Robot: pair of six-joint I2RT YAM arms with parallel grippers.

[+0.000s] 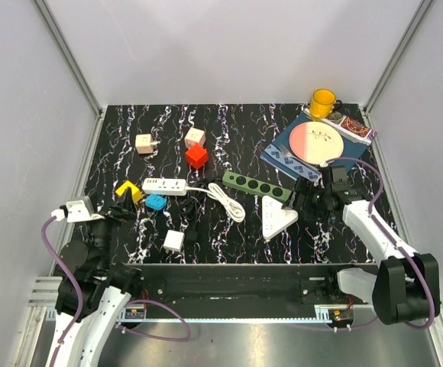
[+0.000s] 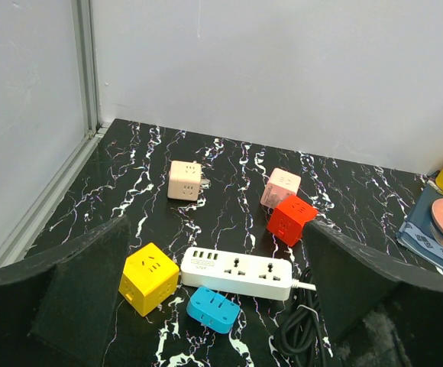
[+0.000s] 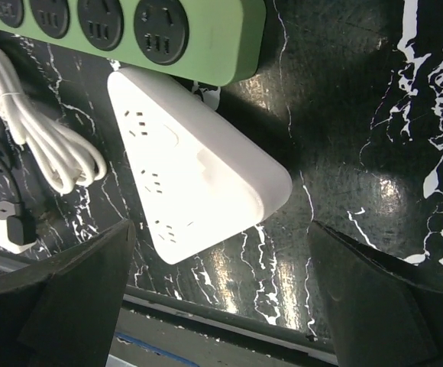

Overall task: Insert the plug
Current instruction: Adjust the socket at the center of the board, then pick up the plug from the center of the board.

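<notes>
Both the left pincer (image 1: 124, 212) and right pincer (image 1: 304, 200) gape empty, so pickup is not yet begun. The black plug (image 1: 193, 233) lies on the desk (image 1: 229, 130) by a white adapter cube (image 1: 173, 241); next, grip it squarely.

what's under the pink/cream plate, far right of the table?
The plate lies on a blue mat, which sticks out past its left and near edges. The part of the mat beneath the plate is covered, so I cannot tell whether anything else sits there.
</notes>
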